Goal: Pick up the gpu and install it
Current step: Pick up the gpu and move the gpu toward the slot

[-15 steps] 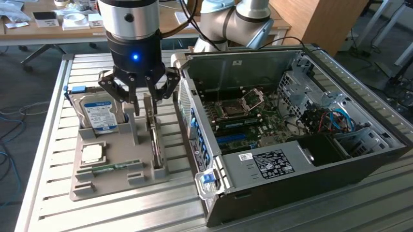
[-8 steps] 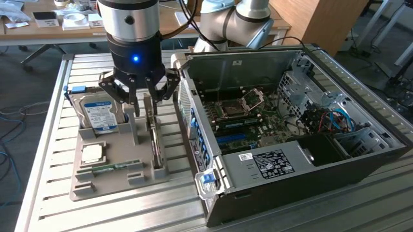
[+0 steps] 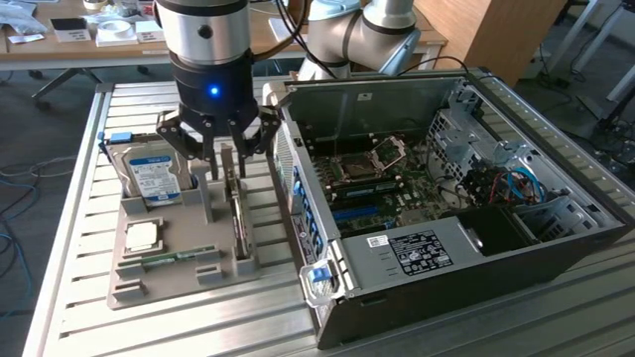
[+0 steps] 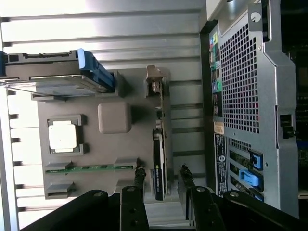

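Observation:
The gpu (image 3: 239, 212) stands on edge in a slot of the grey holder tray (image 3: 178, 286), beside the open computer case (image 3: 447, 223). In the wrist view the gpu (image 4: 161, 130) is edge-on: a thin green board with its black cooler on one face and a silvery bracket at the far end. My gripper (image 3: 224, 158) hangs just above the card's near end. It is open, and the fingers (image 4: 140, 177) straddle the card with a gap on each side of my gripper (image 4: 162, 177).
On the tray also sit a hard drive (image 3: 154, 177) with a blue-white label, a square CPU (image 3: 142, 236) and a narrow RAM stick (image 3: 174, 258). The case's motherboard (image 3: 382, 182) is exposed. The case's rear panel (image 4: 240, 96) stands close beside the gpu.

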{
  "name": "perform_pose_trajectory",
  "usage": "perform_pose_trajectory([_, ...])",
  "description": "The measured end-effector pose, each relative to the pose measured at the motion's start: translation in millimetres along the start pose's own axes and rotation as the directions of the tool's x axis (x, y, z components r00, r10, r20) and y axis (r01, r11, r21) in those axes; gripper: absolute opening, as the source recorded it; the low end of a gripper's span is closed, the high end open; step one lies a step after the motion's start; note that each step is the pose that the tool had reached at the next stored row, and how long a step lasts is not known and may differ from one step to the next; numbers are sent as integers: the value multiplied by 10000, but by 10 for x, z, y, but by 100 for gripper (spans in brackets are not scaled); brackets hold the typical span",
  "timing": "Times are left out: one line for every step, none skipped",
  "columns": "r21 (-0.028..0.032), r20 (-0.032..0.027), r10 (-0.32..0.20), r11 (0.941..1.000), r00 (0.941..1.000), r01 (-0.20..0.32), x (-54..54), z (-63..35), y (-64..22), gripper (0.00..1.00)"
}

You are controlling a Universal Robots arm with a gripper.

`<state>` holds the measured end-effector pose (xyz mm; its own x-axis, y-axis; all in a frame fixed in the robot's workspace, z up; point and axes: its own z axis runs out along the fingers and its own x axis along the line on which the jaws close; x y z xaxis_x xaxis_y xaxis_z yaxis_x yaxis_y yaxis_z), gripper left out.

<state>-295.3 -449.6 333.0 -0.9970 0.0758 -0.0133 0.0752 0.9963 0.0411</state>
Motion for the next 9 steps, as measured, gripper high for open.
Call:
perform_pose_trajectory([1,-1,1,10000,10000,-1,-1,7,0,41])
perform_pose_trajectory([2,-1,1,10000,10000,-1,-1,19,0,41])
perform_pose_trajectory([1,-1,1,10000,10000,-1,-1,35,-1,41])
perform_pose_trajectory([1,-1,-1,10000,10000,1,-2,53,-2,41])
perform_pose_trajectory([1,-1,-1,10000,10000,1,-2,71,-3,41])
perform_pose_trajectory([1,-2,-1,10000,10000,1,-1,89,-4,41])
perform_pose_trajectory([2,-2,-1,10000,10000,1,-1,107,-5,41])
perform_pose_trajectory([1,-1,-1,10000,10000,1,-1,126,-5,41])
perform_pose_trajectory([2,-2,-1,10000,10000,1,-1,142,-6,41])
